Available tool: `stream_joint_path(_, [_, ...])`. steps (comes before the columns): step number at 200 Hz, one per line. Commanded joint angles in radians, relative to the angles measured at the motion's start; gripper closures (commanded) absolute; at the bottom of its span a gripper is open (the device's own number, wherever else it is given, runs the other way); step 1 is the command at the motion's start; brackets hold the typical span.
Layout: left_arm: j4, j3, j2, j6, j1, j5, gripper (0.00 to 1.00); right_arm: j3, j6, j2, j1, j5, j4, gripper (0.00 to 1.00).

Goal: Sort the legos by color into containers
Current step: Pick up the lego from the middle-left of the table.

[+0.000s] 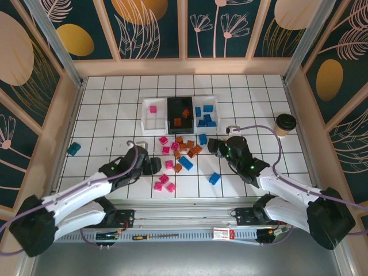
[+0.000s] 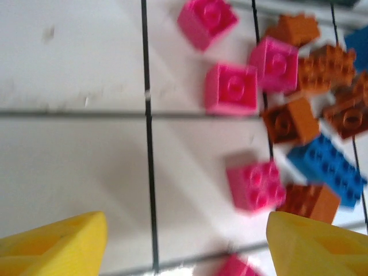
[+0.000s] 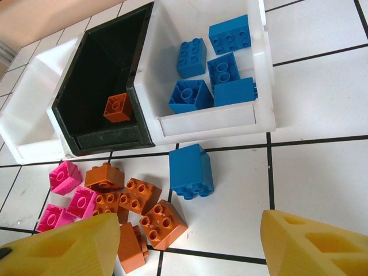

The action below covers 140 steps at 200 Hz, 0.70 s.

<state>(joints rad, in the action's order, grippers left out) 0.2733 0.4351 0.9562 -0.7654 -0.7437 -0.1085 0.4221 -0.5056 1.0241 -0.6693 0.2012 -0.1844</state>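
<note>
Legos [image 1: 183, 150] lie mostly loose at the worktop's [image 1: 103, 115] centre, only a handful sorted into the containers [image 1: 152, 122] at twelve o'clock, while left pincer [image 2: 187, 224] and right pincer [image 3: 188, 230] hang released, empty.

I can read no word, number or brand anywhere. The nearest thing to a label is a small red-and-white sticker [image 1: 221, 233] on the metal rail [image 1: 172, 236], at the lower middle of the overhead view; its print is too small to make out. In my left wrist view the studs of the legos [image 2: 253, 184] are too blurred for any lettering, and in my right wrist view I cannot make out any on them either.
</note>
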Motion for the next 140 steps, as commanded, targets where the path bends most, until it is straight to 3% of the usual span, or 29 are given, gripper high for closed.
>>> stream_joint_path(1, [0.117, -0.023, -0.113, -0.114, -0.054, 0.027, 0.29, -0.010, -0.016, 0.012, -0.004, 0.011, -0.046, 0.34])
stream_joint_path(26, [0.154, -0.020, -0.135, -0.132, -0.113, 0.029, 0.35, -0.008, -0.019, 0.028, -0.004, 0.010, -0.065, 0.34])
stream_joint_path(70, [0.165, 0.011, 0.005, -0.164, -0.256, -0.053, 0.39, -0.006, -0.019, 0.039, -0.004, 0.018, -0.061, 0.34])
stream_joint_path(140, [0.111, 0.019, 0.112, -0.175, -0.341, -0.085, 0.39, -0.020, -0.008, 0.027, 0.011, 0.035, -0.059, 0.34])
